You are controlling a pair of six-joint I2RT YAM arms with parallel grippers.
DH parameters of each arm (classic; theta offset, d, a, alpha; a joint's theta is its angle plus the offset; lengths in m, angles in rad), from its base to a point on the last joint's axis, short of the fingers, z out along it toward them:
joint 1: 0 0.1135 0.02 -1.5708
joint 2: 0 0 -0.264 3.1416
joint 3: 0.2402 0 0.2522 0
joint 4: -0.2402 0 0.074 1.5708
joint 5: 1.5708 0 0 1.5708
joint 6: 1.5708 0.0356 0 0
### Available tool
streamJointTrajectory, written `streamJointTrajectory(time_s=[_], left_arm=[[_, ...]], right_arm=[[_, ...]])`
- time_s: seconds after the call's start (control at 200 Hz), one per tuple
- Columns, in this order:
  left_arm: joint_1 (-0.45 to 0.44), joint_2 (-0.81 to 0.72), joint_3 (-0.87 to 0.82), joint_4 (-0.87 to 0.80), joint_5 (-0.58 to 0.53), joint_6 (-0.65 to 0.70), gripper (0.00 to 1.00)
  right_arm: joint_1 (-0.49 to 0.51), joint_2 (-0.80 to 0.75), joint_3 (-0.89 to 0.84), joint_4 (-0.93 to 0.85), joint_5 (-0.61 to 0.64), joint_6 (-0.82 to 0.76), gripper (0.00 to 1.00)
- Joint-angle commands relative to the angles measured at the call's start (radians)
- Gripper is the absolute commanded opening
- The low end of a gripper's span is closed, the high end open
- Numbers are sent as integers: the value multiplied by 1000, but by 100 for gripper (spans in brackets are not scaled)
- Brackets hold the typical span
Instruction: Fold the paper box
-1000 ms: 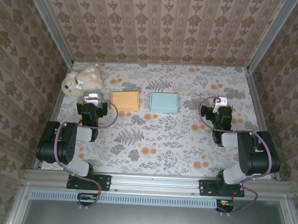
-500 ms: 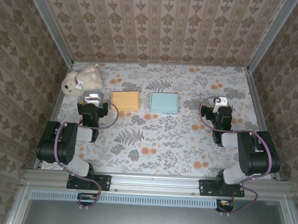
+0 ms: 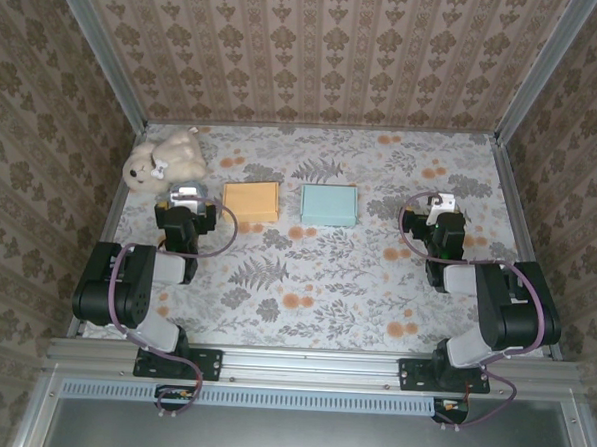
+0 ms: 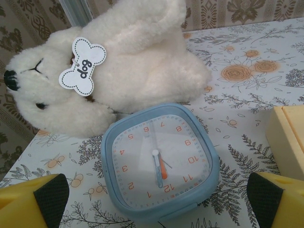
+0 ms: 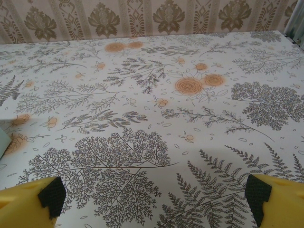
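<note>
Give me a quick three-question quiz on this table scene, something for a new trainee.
1. True or false: seen from above, the orange flat paper box lies left of the light blue flat paper box.
2. On the white plush dog, the bone-shaped tag reads: A cat, B dog, C bear?
3. Fill in: the left gripper and the right gripper both stand ____.
Key: 1 true; 2 B; 3 open.
</note>
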Motion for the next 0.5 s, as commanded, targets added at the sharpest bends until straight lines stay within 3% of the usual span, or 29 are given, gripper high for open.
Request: streamJointTrajectory(time_s=[0.0, 0.495], left_arm=[[0, 3, -4, 22, -5, 13, 100], [27, -3, 16, -27, 55, 2, 100]], right_arm=[[4, 6, 7, -4, -7, -13, 100], [4, 6, 8, -5, -8, -13, 100]])
